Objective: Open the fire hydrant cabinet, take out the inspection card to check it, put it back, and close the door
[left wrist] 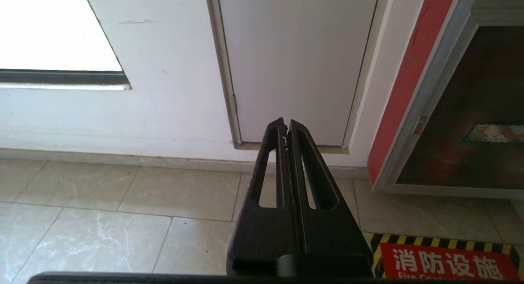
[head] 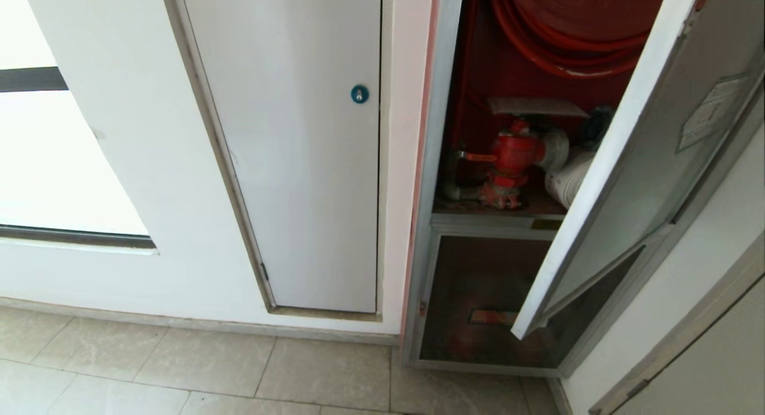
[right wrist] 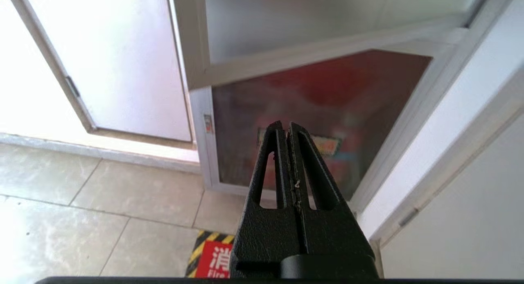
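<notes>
Fire hydrant cabinet [head: 442, 164] with its door [head: 651, 158] swung open, giving access to the red hydrant valve [head: 508, 164]. Both grippers, left gripper [left wrist: 286, 126] and right gripper [right wrist: 285, 128], hang low before the lower glass panel [right wrist: 311, 112], fingers pressed together, empty; an inspection card is visible.

I count one fire hydrant cabinet [head: 445, 134], one open door [head: 633, 164], one red valve [head: 511, 158], one white panel door [head: 299, 164].

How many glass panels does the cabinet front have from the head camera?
2: the door, swung open toward the right above, and the smaller lower panel, shut beneath it, in the fire hydrant cabinet. Anything above is out of frame.
</notes>
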### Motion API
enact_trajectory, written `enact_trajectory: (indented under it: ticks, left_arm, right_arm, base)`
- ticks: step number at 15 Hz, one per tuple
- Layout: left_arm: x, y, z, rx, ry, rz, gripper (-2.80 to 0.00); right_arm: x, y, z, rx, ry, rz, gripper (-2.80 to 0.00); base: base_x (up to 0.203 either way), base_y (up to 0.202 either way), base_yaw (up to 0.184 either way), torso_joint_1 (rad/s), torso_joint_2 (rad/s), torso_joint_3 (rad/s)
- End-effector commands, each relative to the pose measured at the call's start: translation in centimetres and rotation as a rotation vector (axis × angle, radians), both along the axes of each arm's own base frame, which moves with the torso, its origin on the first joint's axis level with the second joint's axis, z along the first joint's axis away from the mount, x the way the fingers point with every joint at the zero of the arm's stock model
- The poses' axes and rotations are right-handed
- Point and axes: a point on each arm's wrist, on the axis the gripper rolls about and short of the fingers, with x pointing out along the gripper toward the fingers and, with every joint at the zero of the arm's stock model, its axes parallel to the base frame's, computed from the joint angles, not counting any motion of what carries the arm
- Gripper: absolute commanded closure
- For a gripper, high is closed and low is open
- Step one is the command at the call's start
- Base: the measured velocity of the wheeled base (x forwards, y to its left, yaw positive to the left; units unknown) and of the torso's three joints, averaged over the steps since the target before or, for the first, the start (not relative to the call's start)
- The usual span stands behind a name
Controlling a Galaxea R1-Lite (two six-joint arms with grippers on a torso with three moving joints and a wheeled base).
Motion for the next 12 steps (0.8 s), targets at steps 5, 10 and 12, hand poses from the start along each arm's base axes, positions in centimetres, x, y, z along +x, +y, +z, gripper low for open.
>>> enact_trajectory:
  ticks: [5,10,12]
  left_arm:
    - [0.05,0.00,-0.12,0.001,0.006,0.000,0.00]
    - [0.04,0.03,-0.12,-0.021,0.006,0.012,0.00]
    - [0.04,0.03,-0.12,-0.021,0.006,0.012,0.00]
  right_arm:
    - [0.01,0.00,0.01,-0.001,0.001,0.001,0.00]
    - [0.01,0.00,0.01,-0.001,0.001,0.001,0.00]
    - [0.01,0.00,0.01,-0.001,0.001,0.001,0.00]
  base:
    - [-0.171,0.000,0.001,-0.001,0.00,0.004]
    - [0.000,0.000,0.000,0.005,0.00,-0.002]
    - [0.000,0.000,0.000,0.000,0.00,0.000]
